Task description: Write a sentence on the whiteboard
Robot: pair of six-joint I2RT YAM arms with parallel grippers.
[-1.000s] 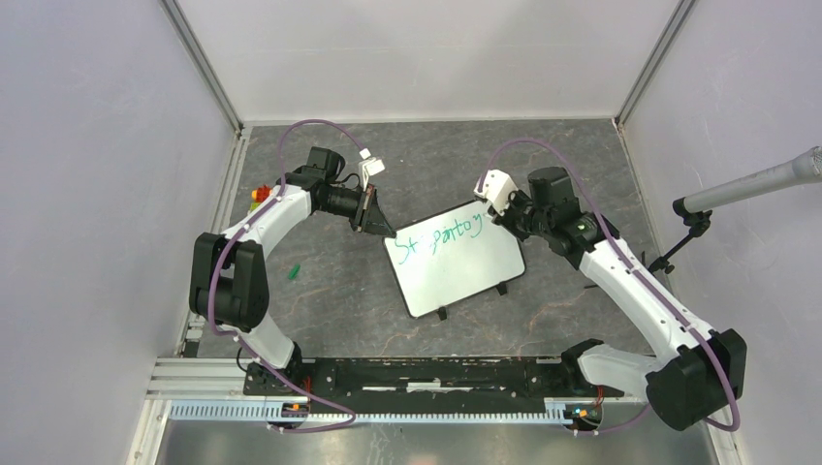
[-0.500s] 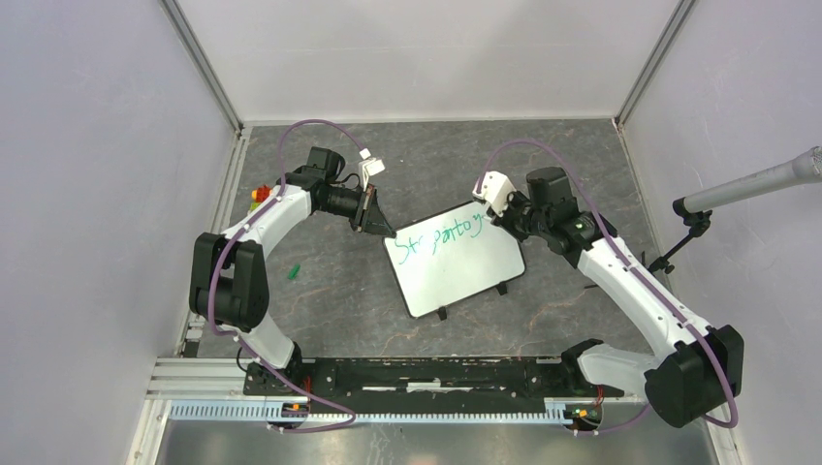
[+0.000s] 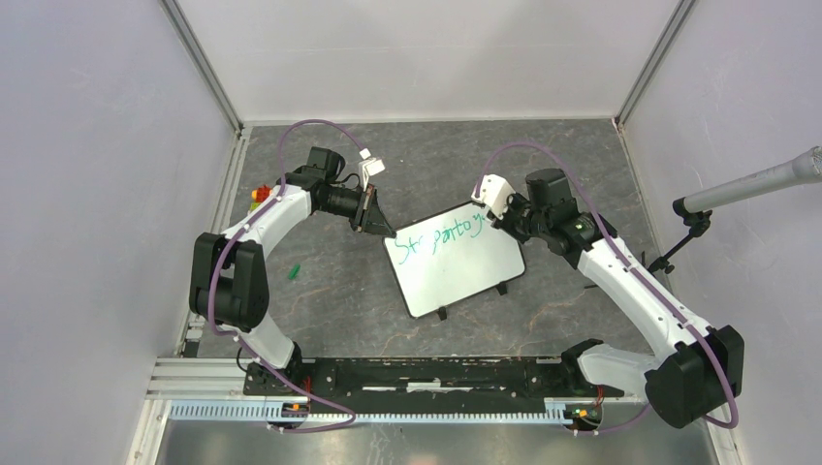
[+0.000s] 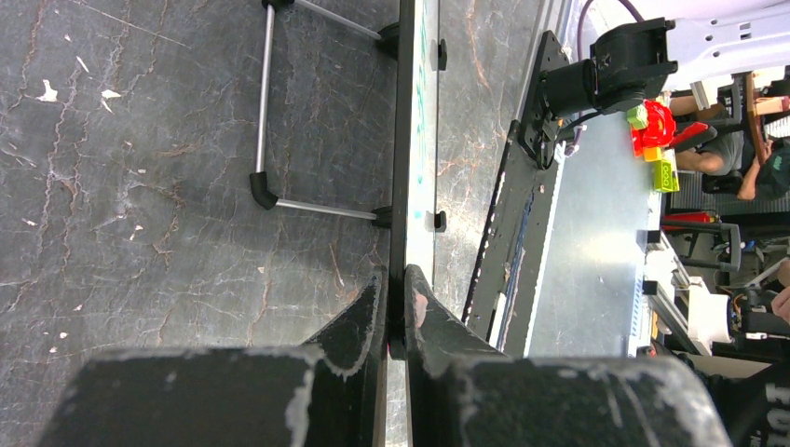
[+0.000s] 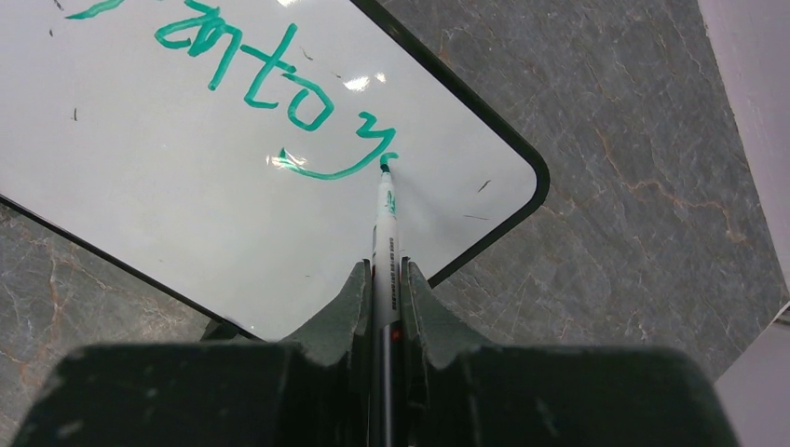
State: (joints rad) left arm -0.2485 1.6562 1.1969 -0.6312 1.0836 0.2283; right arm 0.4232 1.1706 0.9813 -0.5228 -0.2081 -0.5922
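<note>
As left gripper point(image 4: 396, 279) clamps whiteboard point(image 3: 456, 266), right gripper point(image 5: 384, 272) tilted

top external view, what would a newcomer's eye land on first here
The whiteboard sits skewed in the middle of the dark table, with the sentence in green handwriting along its far edge. The right gripper is shut on a marker whose tip touches the end of the writing. The left gripper pinches the board's far left corner.
</note>
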